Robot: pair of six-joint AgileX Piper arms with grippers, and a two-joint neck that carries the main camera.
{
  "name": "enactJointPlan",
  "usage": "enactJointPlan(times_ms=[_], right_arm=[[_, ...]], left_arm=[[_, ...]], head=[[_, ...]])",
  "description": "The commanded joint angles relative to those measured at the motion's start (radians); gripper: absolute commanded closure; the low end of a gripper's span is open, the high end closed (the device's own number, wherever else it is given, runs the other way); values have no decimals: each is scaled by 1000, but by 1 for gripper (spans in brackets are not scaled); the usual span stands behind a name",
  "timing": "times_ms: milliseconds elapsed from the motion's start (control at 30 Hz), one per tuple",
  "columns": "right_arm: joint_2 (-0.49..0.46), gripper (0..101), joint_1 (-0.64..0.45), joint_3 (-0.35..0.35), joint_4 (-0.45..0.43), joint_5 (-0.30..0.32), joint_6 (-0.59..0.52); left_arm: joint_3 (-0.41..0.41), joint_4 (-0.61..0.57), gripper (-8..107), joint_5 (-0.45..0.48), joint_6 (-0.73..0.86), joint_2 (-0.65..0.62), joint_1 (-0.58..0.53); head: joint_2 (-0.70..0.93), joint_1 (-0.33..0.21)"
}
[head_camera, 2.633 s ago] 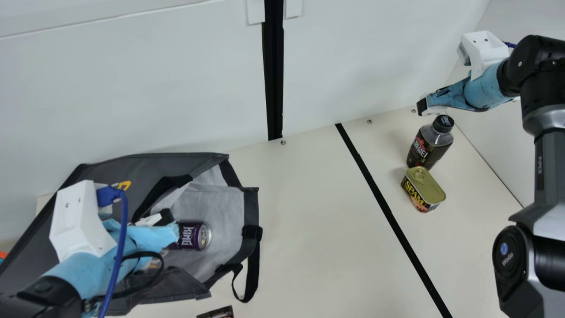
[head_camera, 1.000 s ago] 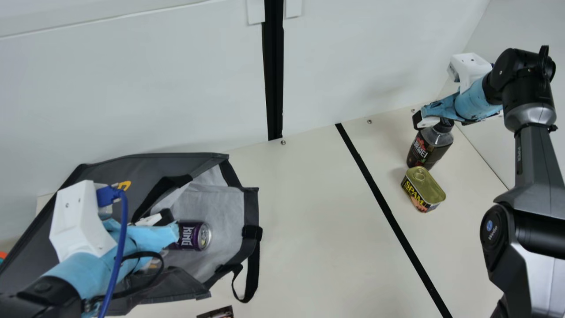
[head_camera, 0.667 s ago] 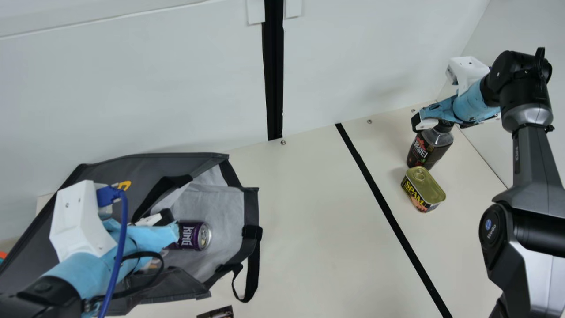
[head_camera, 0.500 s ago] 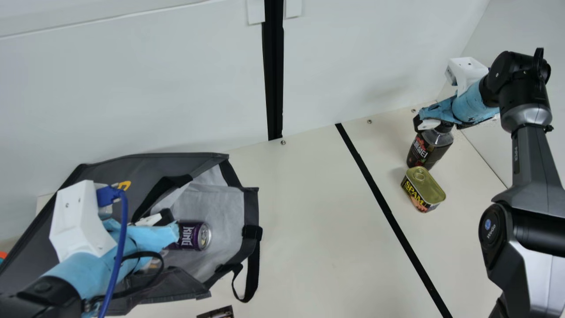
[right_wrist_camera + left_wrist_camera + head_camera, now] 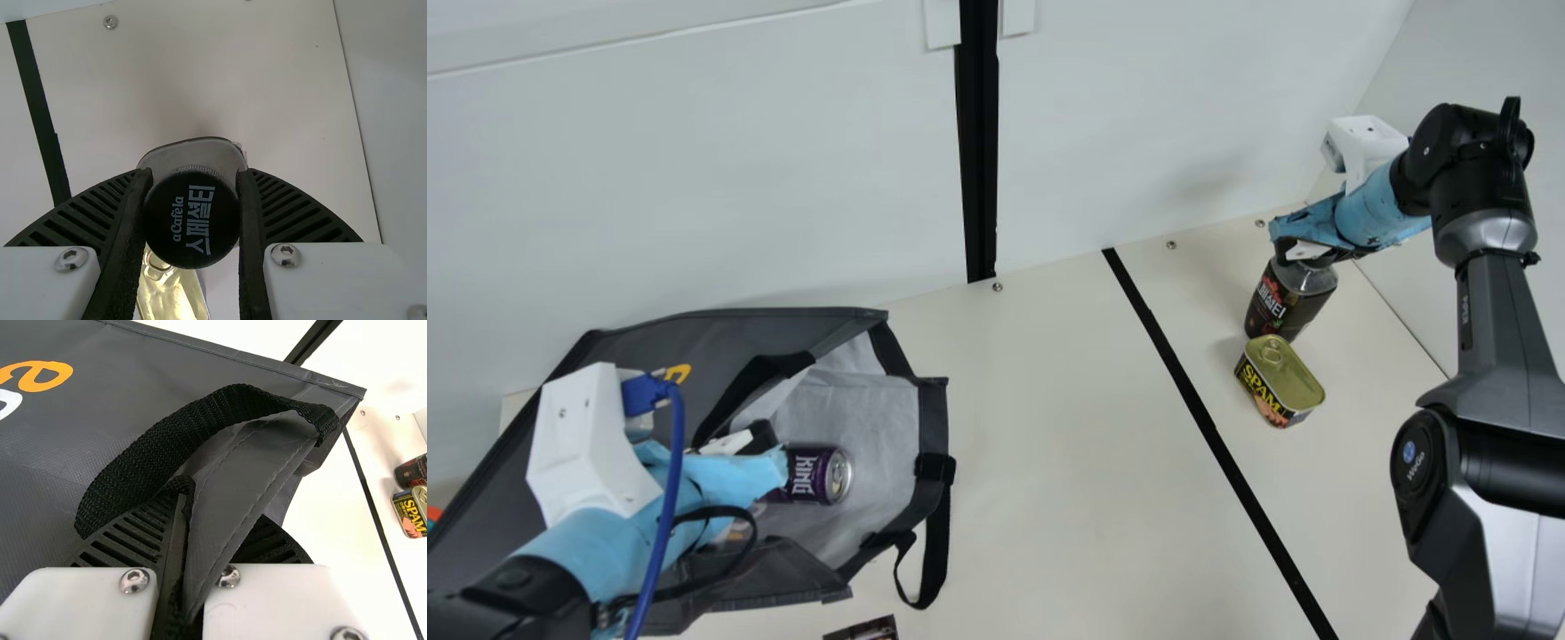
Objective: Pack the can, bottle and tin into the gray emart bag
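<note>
At the main view's left, my left gripper [image 5: 769,449] is at the mouth of the gray bag [image 5: 934,413]; in the left wrist view the left gripper [image 5: 190,533] is shut on the bag's edge, beside the black strap [image 5: 153,450]. The purple can [image 5: 809,474] lies on its side inside the bag. Far right, my right gripper [image 5: 1296,252] is at the top of the upright dark bottle [image 5: 1289,298]. Seen from the right wrist, the right gripper [image 5: 192,200] has a finger against each side of the black cap [image 5: 191,220]. The tin [image 5: 1282,373] stands close beside the bottle.
A black tape line [image 5: 1200,409] runs across the cream table [image 5: 1067,427] between bag and tin. White panels [image 5: 694,178] rise behind. A small dark printed item [image 5: 867,629] shows at the bottom edge, near the bag's hanging strap [image 5: 935,551].
My right gripper has come down and leftward to the bottle's top, and its fingers have closed around the cap. My left arm, the bag, can and tin have kept still.
</note>
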Motion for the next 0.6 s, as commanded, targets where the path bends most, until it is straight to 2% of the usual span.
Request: enactJointPlan(times_ms=[0,567], right_arm=[[-9,101,0,0,3,-4,-5],[-74,101,31,12,40,-4,-47]], left_arm=[[0,0,89,0,0,0,0],[0,0,89,0,0,0,0]], head=[[-1,-23],[-1,-23]])
